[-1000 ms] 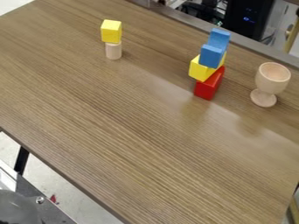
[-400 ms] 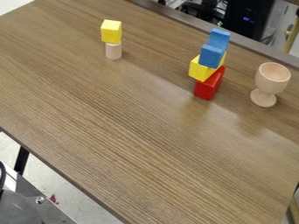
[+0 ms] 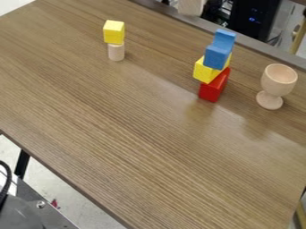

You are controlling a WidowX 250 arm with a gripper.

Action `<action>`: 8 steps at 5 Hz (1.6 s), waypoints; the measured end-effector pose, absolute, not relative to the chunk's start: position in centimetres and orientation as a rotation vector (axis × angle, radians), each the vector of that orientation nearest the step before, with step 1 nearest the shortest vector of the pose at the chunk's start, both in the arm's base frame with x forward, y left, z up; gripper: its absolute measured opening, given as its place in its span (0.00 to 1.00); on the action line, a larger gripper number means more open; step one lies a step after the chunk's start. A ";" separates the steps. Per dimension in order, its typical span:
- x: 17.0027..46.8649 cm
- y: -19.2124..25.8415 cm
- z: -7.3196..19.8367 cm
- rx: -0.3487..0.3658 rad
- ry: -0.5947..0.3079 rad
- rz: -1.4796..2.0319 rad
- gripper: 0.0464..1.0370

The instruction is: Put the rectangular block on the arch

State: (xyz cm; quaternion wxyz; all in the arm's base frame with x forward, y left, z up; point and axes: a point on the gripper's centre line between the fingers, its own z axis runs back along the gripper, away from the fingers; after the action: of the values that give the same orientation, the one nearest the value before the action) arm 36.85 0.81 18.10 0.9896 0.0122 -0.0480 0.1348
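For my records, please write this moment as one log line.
red block: bottom | yellow block: on red | blue part: on top | goblet: upright

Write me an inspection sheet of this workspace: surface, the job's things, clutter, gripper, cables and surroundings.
Surface: wood-grain table, with faint light reflections near the stack.
Job's things: blue shape stacked on a yellow block, above a red block; which are the arch and the rectangular block, I cannot tell.
Clutter: yellow cube on a pale cylinder; upright wooden goblet at right.
Gripper: nothing seen.
Cables: black cable curving at lower left, off the table.
Surroundings: dark box with blue lights, and an unclear pale object, beyond the far edge.
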 end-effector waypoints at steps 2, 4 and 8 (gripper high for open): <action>37.0 -1.0 17.7 0.032 -0.105 0.233 0.50; 37.3 -1.9 16.2 0.042 -0.069 0.232 0.50; 38.6 -2.4 13.8 0.048 -0.037 0.242 0.50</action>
State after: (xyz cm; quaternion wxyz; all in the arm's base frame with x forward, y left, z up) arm 38.63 -2.40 13.78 0.9922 0.0240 -0.0184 0.1209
